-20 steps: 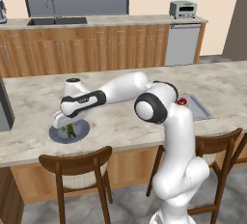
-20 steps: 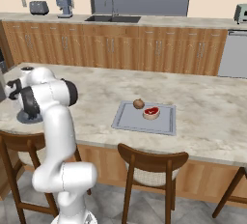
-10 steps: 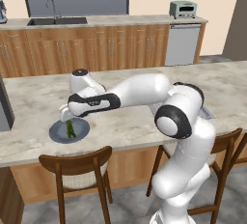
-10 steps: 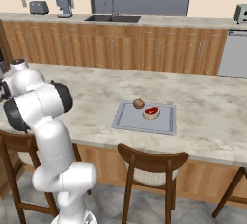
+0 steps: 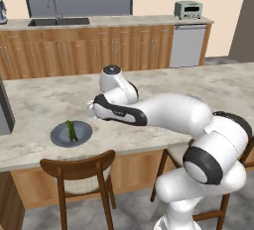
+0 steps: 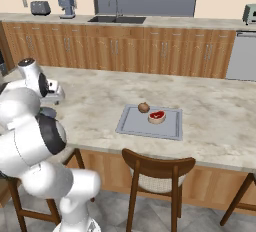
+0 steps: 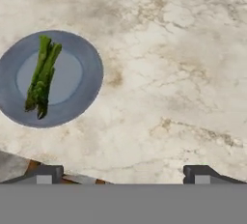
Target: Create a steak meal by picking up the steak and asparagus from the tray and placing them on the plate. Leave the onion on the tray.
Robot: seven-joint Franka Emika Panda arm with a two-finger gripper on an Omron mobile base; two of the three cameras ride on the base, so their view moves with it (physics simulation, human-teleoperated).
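The round blue-grey plate (image 5: 59, 138) (image 7: 83, 73) lies on the marble counter near its front edge, with the asparagus (image 5: 72, 131) (image 7: 42, 76) lying across its middle. My gripper (image 5: 91, 112) (image 7: 123, 175) hangs above the counter just right of the plate, open, nothing between its fingertips (image 7: 46, 174). Further right on the counter is the grey tray (image 6: 134, 124), holding the steak (image 6: 157, 117) and the brown onion (image 6: 143, 107) behind it.
Wooden chairs (image 5: 82, 172) (image 6: 159, 168) stand along the counter's front edge. A dark appliance (image 5: 5, 112) stands at the counter's left end. The back counter carries a sink (image 5: 58, 21), and a toaster oven (image 5: 188, 9).
The gripper has opened and left the asparagus lying on the plate. The arm has lifted off the plate and swung to the right of it.
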